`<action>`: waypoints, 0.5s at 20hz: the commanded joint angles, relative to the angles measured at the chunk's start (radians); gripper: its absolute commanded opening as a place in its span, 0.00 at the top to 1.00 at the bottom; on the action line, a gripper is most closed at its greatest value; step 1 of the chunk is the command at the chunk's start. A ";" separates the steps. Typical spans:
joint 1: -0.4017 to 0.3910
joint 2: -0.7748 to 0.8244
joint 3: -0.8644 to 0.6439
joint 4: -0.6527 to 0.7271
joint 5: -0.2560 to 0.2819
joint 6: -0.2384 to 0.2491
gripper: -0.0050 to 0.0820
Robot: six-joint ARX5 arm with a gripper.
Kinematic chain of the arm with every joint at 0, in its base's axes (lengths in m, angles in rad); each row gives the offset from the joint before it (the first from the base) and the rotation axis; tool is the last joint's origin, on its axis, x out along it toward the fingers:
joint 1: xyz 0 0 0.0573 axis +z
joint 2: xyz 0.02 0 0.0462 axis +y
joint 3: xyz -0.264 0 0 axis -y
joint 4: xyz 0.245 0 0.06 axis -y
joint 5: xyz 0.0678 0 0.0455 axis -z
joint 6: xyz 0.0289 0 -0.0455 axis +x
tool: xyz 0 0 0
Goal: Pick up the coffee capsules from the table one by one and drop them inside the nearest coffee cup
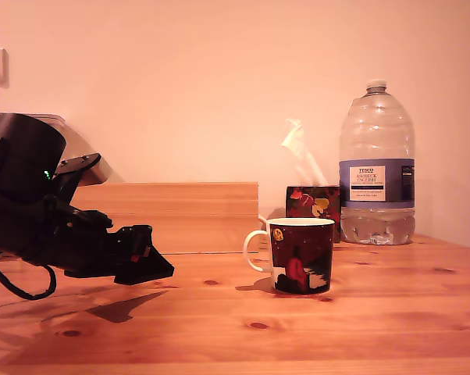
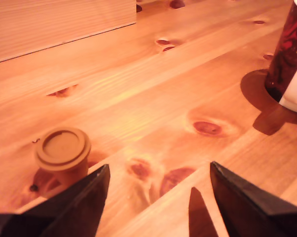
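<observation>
Exterior view first. Black ARX5 arm (image 1: pixel 40 211) filling the left of the frame, gripper (image 1: pixel 145 264) low and hovering just over the pine table (image 1: pixel 375 312), shadow beneath it. Cannot tell from this side whether the fingers stand apart. Dark red coffee cup (image 1: pixel 300 255) upright at frame centre, white handle facing the gripper, well apart from it. Bare wood between the two, open room there. Behind the cup, a dark floral tissue box (image 1: pixel 313 205) with a tissue poking up, and a large clear water bottle (image 1: pixel 376 168) at the right. Raised wooden board (image 1: pixel 172 215) running along the back, from behind the arm to just short of the cup. No capsule visible in this view.

Wrist view now. Two black fingers (image 2: pixel 84 202) at the bottom edge, spread wide, nothing between them but knotty table. Brown coffee capsule (image 2: pixel 63 152) at lower left, standing with flat rim upward, just beyond the fingertip on that side and outside the gap. Cup wall and white handle in the upper right corner, well apart from the capsule. Board edge across the upper left.
</observation>
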 commanded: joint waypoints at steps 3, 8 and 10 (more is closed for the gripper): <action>0.006 -0.030 -0.002 -0.026 -0.006 -0.005 0.30; 0.006 -0.030 -0.002 -0.023 -0.006 -0.006 0.30; 0.006 -0.030 -0.006 -0.015 -0.006 -0.024 0.30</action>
